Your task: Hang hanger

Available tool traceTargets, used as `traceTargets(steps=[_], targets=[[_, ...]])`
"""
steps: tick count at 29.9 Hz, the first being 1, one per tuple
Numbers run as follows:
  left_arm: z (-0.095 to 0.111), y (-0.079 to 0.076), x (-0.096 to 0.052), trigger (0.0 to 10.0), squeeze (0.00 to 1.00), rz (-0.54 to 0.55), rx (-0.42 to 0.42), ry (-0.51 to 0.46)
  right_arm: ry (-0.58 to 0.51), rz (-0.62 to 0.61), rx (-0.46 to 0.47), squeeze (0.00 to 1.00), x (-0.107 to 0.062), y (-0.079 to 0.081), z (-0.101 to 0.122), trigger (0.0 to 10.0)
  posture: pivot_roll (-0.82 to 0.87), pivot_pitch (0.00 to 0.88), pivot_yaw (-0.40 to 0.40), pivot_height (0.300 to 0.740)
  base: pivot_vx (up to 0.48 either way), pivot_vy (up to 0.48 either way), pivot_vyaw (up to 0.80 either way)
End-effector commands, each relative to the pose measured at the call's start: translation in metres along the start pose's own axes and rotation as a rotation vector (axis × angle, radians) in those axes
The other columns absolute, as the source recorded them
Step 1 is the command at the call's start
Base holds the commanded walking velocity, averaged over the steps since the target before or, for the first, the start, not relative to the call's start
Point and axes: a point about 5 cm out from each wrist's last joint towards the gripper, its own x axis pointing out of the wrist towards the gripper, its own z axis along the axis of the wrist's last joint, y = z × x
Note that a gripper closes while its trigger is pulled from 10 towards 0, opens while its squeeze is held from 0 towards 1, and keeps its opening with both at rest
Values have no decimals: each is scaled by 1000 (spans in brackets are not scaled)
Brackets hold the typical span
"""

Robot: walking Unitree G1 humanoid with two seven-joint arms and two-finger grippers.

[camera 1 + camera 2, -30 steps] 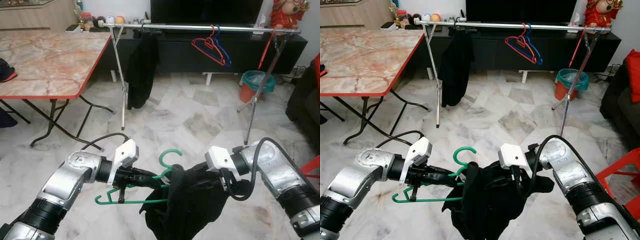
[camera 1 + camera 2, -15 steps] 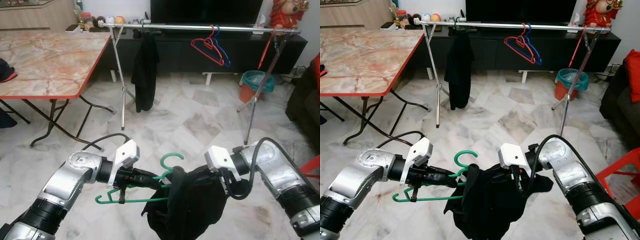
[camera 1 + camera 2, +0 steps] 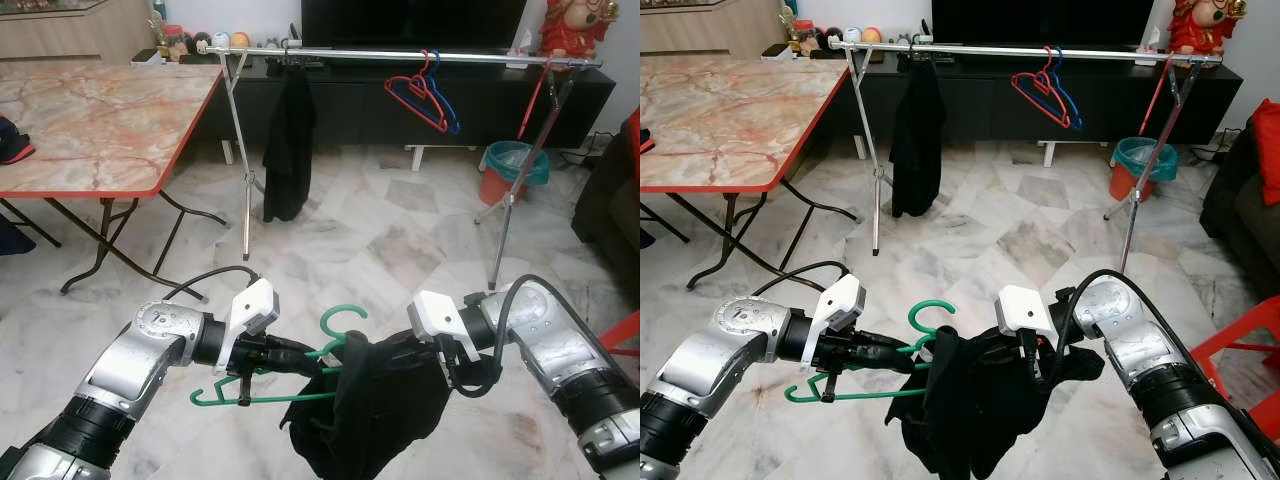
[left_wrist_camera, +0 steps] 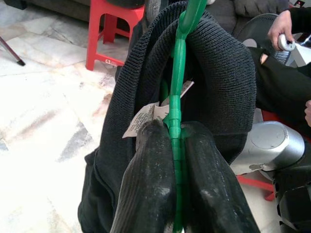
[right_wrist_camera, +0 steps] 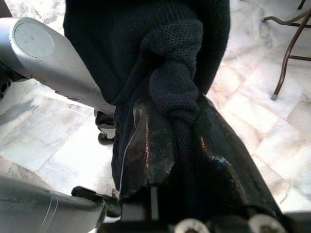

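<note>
High over the marble floor, the left hand clamps the green plastic hanger by its bar, keeping it level while the black knitted garment drapes over it. Right hand pinches a fold of knit, likely steadying it; the silver clothes rail stands well apart.

Even, bright indoor light across both head views, sharp throughout with soft shadows on the pale marble floor; wrist views are sharp close up, with glare on the right gripper's fingers and blurred backgrounds.
</note>
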Motion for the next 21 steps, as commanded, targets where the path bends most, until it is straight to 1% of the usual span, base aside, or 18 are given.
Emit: traceTargets(steps=[1, 4, 5, 6, 8, 18, 20, 21], targets=[[12, 3, 1, 10000, 0, 3, 46, -20, -9, 3, -27, 0, 2, -2, 6, 0, -54, 0, -8, 740, 0, 0, 0], [12, 4, 1, 10000, 0, 5, 44, -21, -9, 4, -26, 0, 2, -2, 5, 0, -54, 0, -9, 740, 0, 0, 0], [12, 4, 1, 10000, 455, 6, 39, -28, -9, 6, -26, 0, 2, -1, 5, 0, -55, 0, -9, 740, 0, 0, 0], [12, 5, 1, 10000, 1000, 10, 32, -35, -9, 7, -25, 0, 3, -1, 5, 0, -55, 0, -9, 740, 0, 0, 0], [11, 4, 1, 10000, 1000, -1, 19, -33, -11, 9, -26, 0, 4, 0, 5, 0, -54, 0, -7, 740, 0, 0, 0], [7, 3, -2, 10000, 1000, 9, 12, -26, -15, 9, -24, 0, 7, 1, 4, 0, -54, 0, -5, 740, 0, 0, 0], [7, 2, -4, 10000, 1000, 6, 10, -26, -12, 4, -23, 0, 7, 1, 3, 0, -53, 0, -5, 740, 0, 0, 0], [7, 1, -8, 10000, 1000, 1, 12, -20, -5, -6, -20, 0, 6, 0, 2, 0, -52, 0, -5, 740, 0, 0, 0]])
